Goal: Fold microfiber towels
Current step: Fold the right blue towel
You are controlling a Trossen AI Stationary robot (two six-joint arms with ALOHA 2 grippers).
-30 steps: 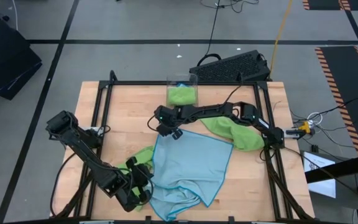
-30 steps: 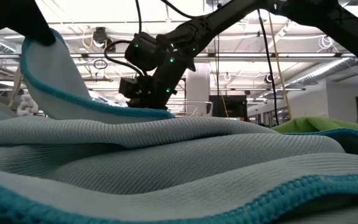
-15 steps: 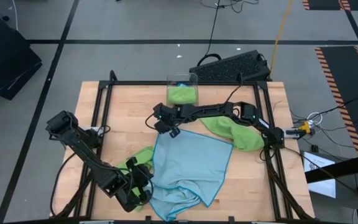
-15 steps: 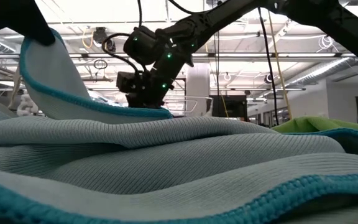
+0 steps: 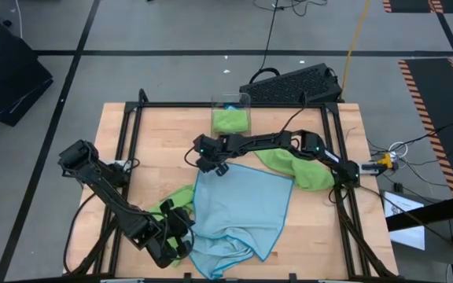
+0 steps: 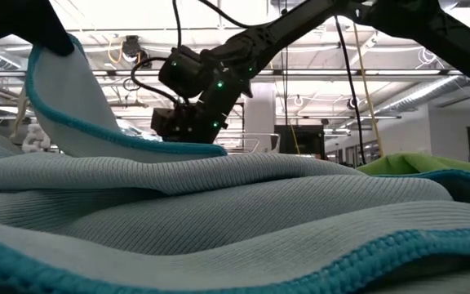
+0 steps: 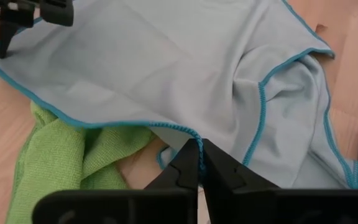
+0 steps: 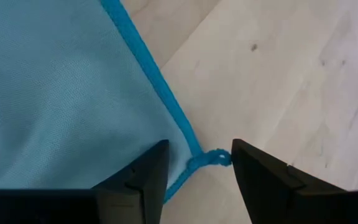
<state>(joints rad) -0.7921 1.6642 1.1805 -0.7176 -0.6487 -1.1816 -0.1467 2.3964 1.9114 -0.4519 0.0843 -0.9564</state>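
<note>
From above, I see a pale wooden table with a large light blue microfiber towel spread flat across its middle, its near edge rumpled into folds. My left gripper is raised at the towel's near left corner, beside a crumpled lime green microfiber towel that pokes out from under the blue one. My right gripper reaches in to the blue towel's far left corner, and its arm passes over a second lime green towel bunched at the right. A clear plastic bin at the table's far edge holds more green cloth. At table level, ribbed blue cloth fills the foreground, one corner lifted at the upper left, and the right gripper hangs just over the far edge. Through the left wrist camera, my left gripper has its fingers pressed together on the teal-stitched hem of the blue towel, with green cloth lying beneath. Through the right wrist camera, my right gripper stands with fingers apart, straddling the corner of the blue towel and its small thread loop, not pinching it.
</note>
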